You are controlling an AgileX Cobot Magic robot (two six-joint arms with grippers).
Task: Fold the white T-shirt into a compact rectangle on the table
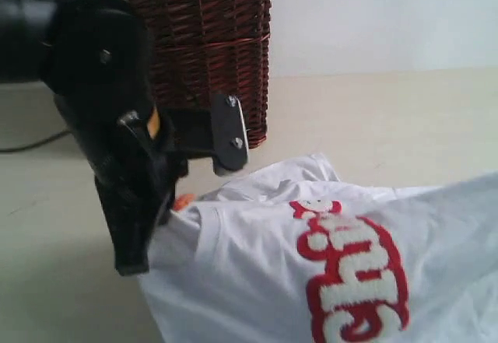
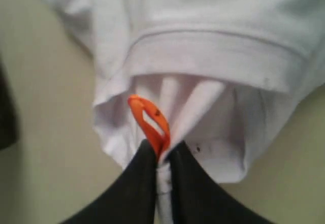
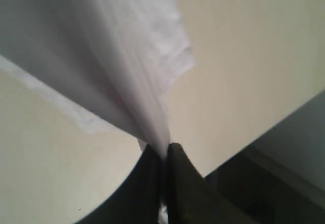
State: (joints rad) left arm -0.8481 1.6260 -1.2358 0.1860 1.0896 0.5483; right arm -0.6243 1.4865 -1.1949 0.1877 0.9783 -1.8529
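Left gripper point(image 1: 168, 204), frame left, pinches the white T-shirt point(image 1: 257, 269) at its orange tag point(image 2: 150, 123); right gripper point(image 3: 163, 155) clamps, perhaps, a hem; lift evenly.

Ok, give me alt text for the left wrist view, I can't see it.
The left gripper is shut on bunched cloth of the white T-shirt, an orange tag looping out at its fingertips. A hemmed band crosses beyond it; the table shows alongside.
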